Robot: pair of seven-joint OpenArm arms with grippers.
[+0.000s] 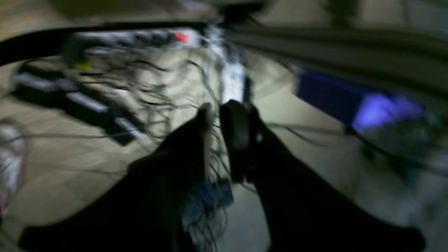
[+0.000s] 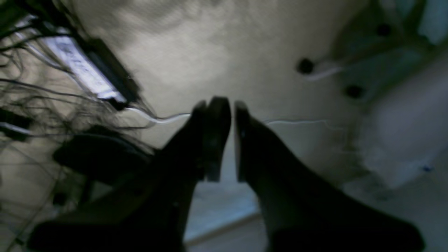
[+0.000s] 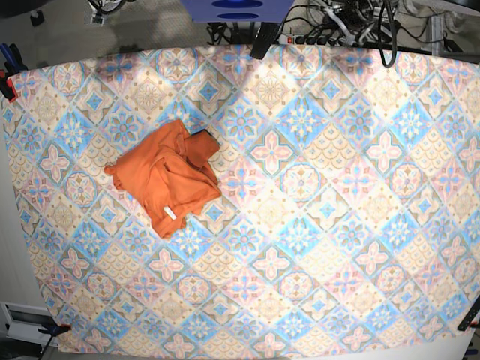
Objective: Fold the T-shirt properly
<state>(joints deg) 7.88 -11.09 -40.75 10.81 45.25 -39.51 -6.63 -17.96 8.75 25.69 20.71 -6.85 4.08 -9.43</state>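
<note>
This is a robotics lab or test room, not a home. A table covered by a blue-and-beige tiled tablecloth (image 3: 315,225) fills the base view, and along its far edge lies a tangle of black cables (image 3: 352,19) with a power strip (image 3: 300,37) and a blue box (image 3: 236,9), all on a bare pale floor (image 3: 150,26). The wrist views, though blurred, show the same floor strewn with thin wires (image 1: 147,87), long power strips (image 1: 84,103) and a blue-lit device (image 1: 350,101), which suits a workspace set up for recording.
</note>
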